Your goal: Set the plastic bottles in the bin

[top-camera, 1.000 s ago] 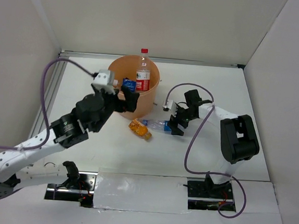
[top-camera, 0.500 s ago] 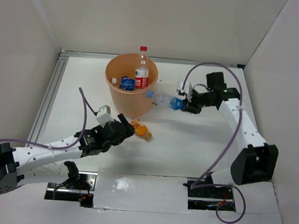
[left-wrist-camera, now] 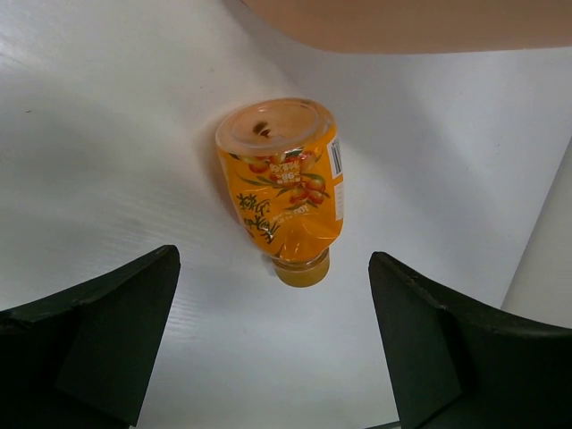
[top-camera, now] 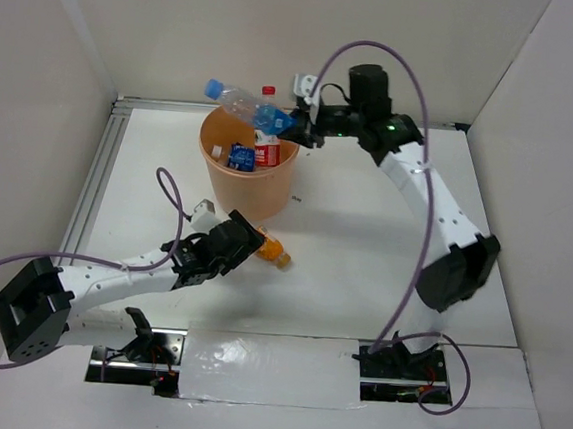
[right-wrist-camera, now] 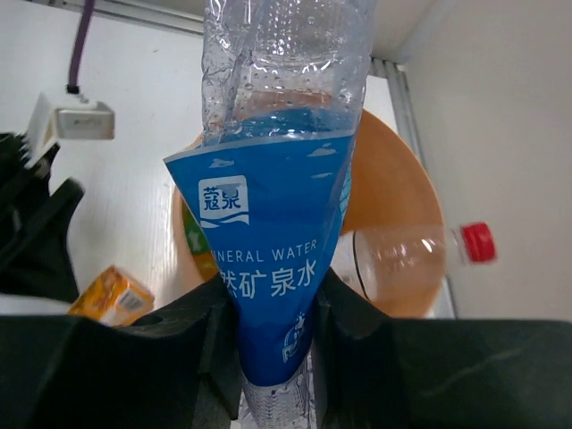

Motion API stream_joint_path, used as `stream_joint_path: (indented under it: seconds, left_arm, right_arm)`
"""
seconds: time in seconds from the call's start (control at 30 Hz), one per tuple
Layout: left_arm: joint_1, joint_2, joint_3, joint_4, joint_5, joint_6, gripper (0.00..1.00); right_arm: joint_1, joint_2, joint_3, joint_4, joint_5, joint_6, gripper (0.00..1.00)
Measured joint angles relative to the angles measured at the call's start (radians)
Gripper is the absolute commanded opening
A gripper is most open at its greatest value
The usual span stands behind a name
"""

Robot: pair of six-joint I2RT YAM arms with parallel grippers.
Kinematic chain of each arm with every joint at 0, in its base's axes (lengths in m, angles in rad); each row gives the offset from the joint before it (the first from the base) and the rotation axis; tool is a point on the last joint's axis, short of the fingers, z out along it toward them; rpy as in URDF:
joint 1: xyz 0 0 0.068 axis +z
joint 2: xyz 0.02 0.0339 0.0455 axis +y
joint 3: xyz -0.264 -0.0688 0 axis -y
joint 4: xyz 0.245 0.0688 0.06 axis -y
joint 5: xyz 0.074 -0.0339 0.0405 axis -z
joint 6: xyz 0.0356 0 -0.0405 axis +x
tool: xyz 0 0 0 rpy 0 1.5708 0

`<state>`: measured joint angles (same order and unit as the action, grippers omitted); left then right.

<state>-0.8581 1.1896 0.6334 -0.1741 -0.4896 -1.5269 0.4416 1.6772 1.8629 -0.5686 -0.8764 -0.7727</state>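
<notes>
The right arm is stretched far across the table, and the right gripper (top-camera: 296, 127) holds a clear bottle (top-camera: 241, 105) with a blue label out above the bin (top-camera: 258, 200). Its jaws are clamped on the label band near the base, and the right wrist view shows the plastic creased between the fingers (right-wrist-camera: 214, 340). That hold looks chosen for the drop, since the body hangs over the open mouth and a release should send it straight in. The bottle's long axis runs nearly level, blue cap pointing left and slightly toward the far wall, base end in the grip. Below it, a red-labelled bottle (top-camera: 267, 153) stands upright inside the bin with its red cap poking above the rim. A blue-labelled one (top-camera: 239, 156) sits beside it, and a sliver of green in the right wrist view may be another, though that is hard to call. Low on the near side, the left gripper (left-wrist-camera: 273, 268) has its jaws spread wide over the orange bottle (left-wrist-camera: 284, 192), one finger to each side and neither touching. That bottle lies on its side on the table (top-camera: 362, 271), just beside the foot of the bin. Its flat base points toward the bin wall, and its cap points back toward the near edge. With the fingers set across that axis, a closing pinch would probably land around the waist.
</notes>
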Motion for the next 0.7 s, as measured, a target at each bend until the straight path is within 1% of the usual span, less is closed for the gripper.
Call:
stream_joint_path:
  seconds: [0.03,0.07,0.1,0.17,0.2,0.27,0.33,0.4,0.53,0.67,0.7]
  left_arm:
    - [0.001,0.007,0.0,0.013,0.003,-0.002,1.0]
    - [0.004,0.016,0.0,0.024,0.006,-0.004,1.0]
    - [0.005,0.029,0.0,0.034,0.008,-0.006,1.0]
    - [0.005,0.065,0.003,0.049,0.009,-0.016,1.0]
    - [0.005,0.088,0.01,0.05,0.011,-0.019,1.0]
    - [0.003,0.138,0.034,0.046,0.014,-0.022,1.0]
    - [-0.003,0.188,0.067,0.049,0.014,-0.022,1.0]
    - [-0.016,0.227,0.093,0.055,0.013,-0.025,1.0]
    - [-0.033,0.291,0.125,0.064,0.007,-0.037,1.0]
    - [-0.035,0.378,0.186,0.03,-0.019,-0.077,1.0]
    - [-0.035,0.407,0.213,0.013,-0.027,-0.083,0.98]
  right_arm:
    - [0.018,0.05,0.03,0.016,0.0,0.024,0.43]
    - [0.035,0.111,0.064,0.03,0.001,0.054,0.53]
    - [0.046,0.166,0.096,0.043,0.004,0.085,0.74]
    - [0.061,0.258,0.137,0.057,0.005,0.14,0.97]
    - [0.063,0.293,0.149,0.061,0.006,0.167,1.0]
    - [0.06,0.326,0.149,0.06,0.009,0.203,1.0]
    - [0.051,0.323,0.137,0.056,0.011,0.236,1.0]
    - [0.034,0.286,0.104,0.072,0.011,0.259,1.0]
    - [-0.055,0.12,-0.059,0.092,-0.003,0.286,1.0]
    - [-0.211,-0.098,-0.29,0.128,-0.031,0.306,1.0]
    - [-0.248,-0.148,-0.353,0.134,-0.039,0.309,1.0]
